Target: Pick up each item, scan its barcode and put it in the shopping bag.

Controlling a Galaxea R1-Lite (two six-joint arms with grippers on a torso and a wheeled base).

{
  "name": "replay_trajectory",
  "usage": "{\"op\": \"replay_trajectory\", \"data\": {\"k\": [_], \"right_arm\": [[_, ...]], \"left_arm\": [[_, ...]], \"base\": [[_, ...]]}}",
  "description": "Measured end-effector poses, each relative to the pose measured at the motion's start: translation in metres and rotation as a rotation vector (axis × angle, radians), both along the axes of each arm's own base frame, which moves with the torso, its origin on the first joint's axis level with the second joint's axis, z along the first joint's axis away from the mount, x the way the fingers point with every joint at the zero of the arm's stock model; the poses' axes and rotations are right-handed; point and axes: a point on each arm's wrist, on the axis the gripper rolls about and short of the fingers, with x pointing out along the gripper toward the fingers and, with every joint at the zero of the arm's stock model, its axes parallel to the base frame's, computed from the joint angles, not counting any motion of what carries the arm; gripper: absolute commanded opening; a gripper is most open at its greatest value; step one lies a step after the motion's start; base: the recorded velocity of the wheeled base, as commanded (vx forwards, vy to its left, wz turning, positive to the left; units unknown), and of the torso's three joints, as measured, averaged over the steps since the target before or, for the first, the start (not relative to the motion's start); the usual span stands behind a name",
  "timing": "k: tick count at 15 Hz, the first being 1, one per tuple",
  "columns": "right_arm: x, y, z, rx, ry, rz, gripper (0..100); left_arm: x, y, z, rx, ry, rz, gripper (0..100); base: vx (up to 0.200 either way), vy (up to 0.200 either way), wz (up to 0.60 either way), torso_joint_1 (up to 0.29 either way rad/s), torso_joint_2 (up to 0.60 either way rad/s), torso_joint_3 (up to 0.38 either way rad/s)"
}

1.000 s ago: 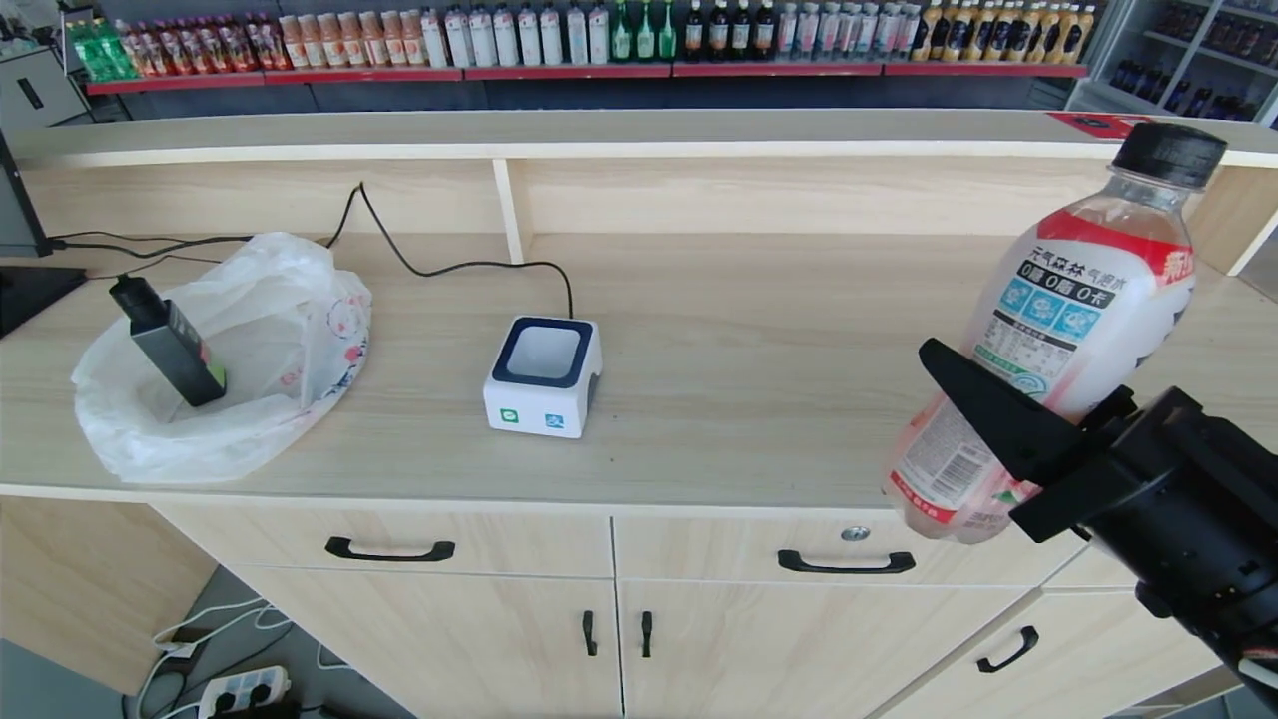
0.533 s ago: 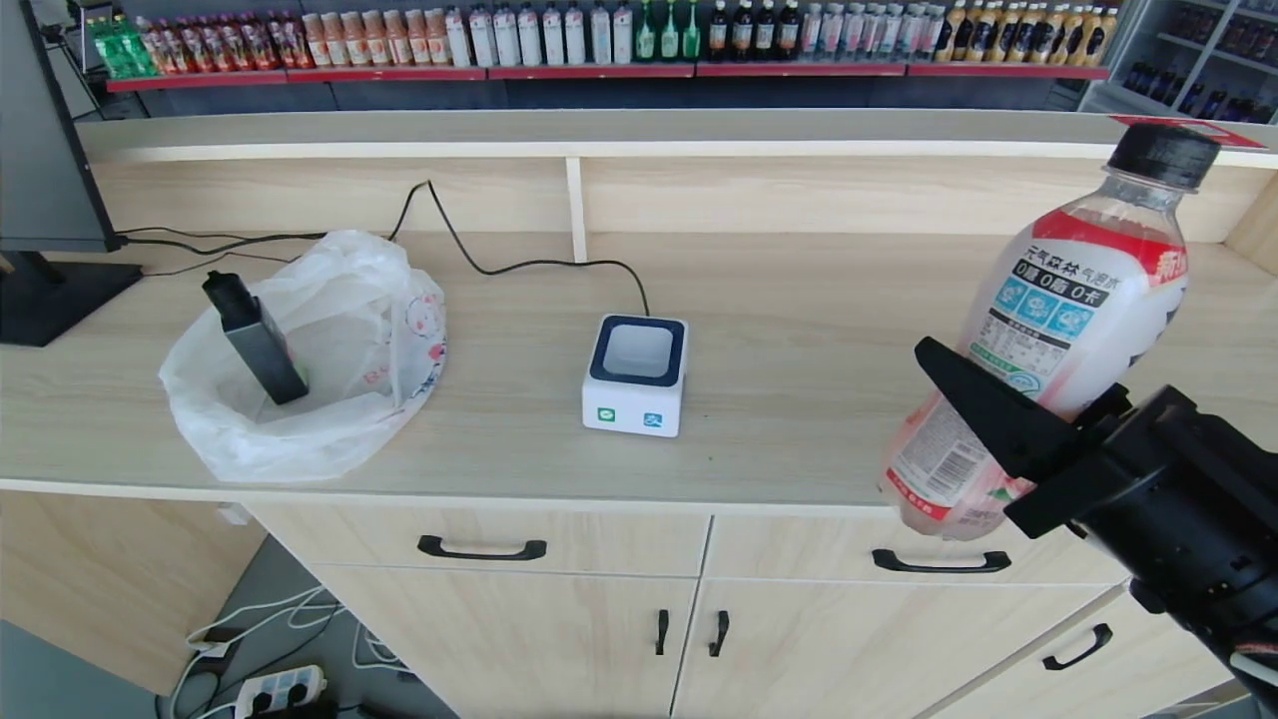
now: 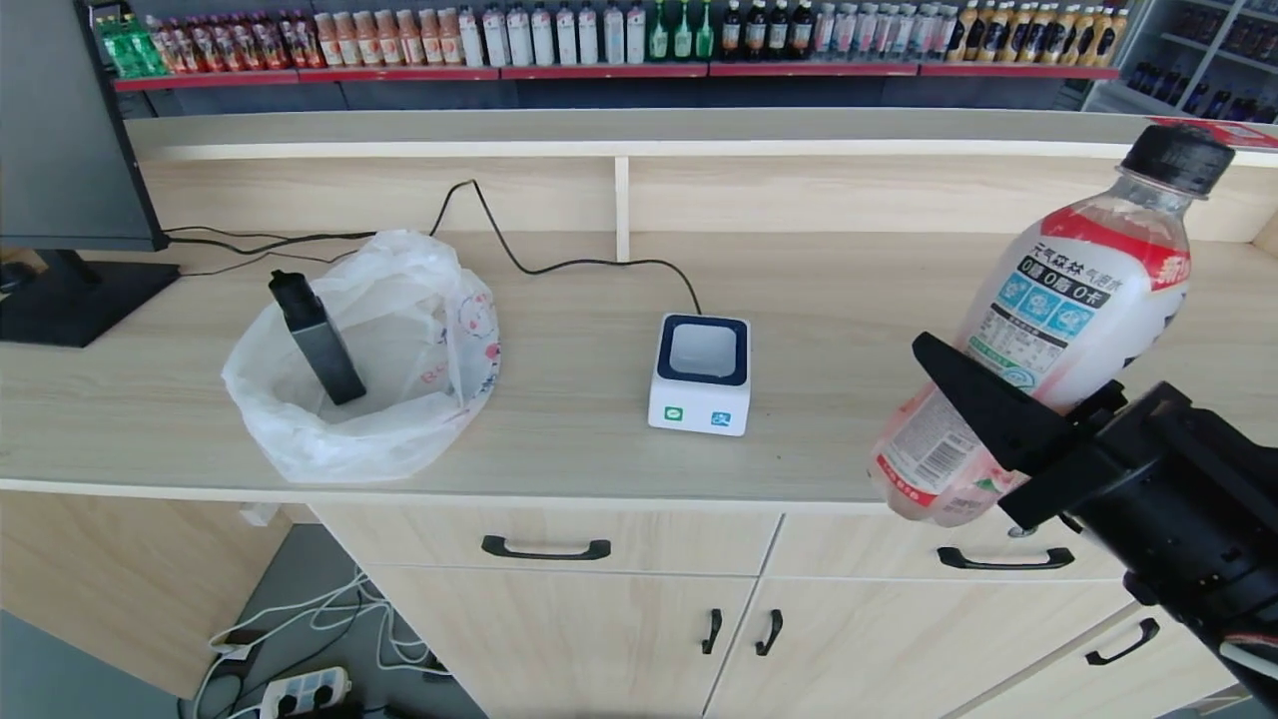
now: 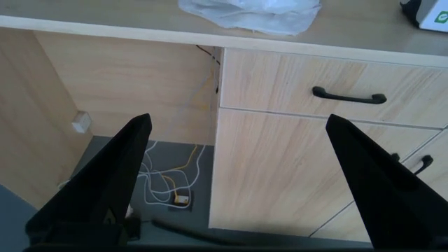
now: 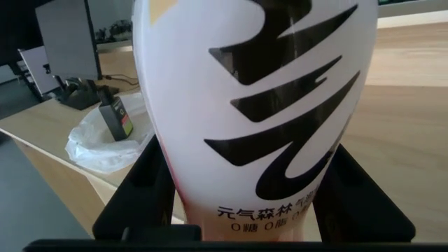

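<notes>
- Right end effector (image 3: pixel 983 396): clenched on soft-drink bottle (image 3: pixel 1078 290), black cap, held tilted above the bench (image 3: pixel 849 300) front edge, right side.
- Left end effector (image 4: pixel 238 122): fingers spread, empty, low before the cabinet drawers.
- Barcode scanner (image 3: pixel 701 374): mid-bench, corded.
- Shopping bag (image 3: pixel 419 439): left of the scanner, mouth open, holding a dark rectangular pack (image 3: pixel 318 340), leaning.

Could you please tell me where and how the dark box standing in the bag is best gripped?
Probably its upper end, from above: the dark box stands leaning in the open bag, its top clear of the rim, while plastic surrounds its base. Pinch across its narrow sides.
</notes>
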Motion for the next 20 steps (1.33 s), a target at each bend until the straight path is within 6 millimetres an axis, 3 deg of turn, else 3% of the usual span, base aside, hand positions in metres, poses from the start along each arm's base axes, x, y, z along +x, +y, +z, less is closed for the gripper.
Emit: {"op": "replay_trajectory", "data": {"k": [2, 6, 12, 20], "right_arm": [[0.0, 0.001, 0.0, -0.002, -0.001, 0.003, 0], [0.005, 0.004, 0.002, -0.001, -0.007, 0.004, 0], [0.031, 0.027, 0.016, 0.008, -0.071, 0.02, 0], [0.063, 0.057, 0.01, -0.082, -0.129, 0.171, 0]], "left_arm": [[0.0, 0.0, 0.0, 0.0, 0.001, -0.001, 100], [0.0, 0.0, 0.0, -0.001, 0.001, -0.001, 100], [0.0, 0.0, 0.0, -0.002, 0.0, -0.001, 100], [0.0, 0.0, 0.0, -0.005, 0.0, 0.0, 100]], "base": [[0.2, 0.0, 0.0, -0.002, 0.0, 0.005], [0.0, 0.0, 0.0, 0.0, 0.0, 0.0], [0.0, 0.0, 0.0, 0.0, 0.0, 0.0], [0.0, 0.0, 0.0, 0.0, 0.0, 0.0]]}}
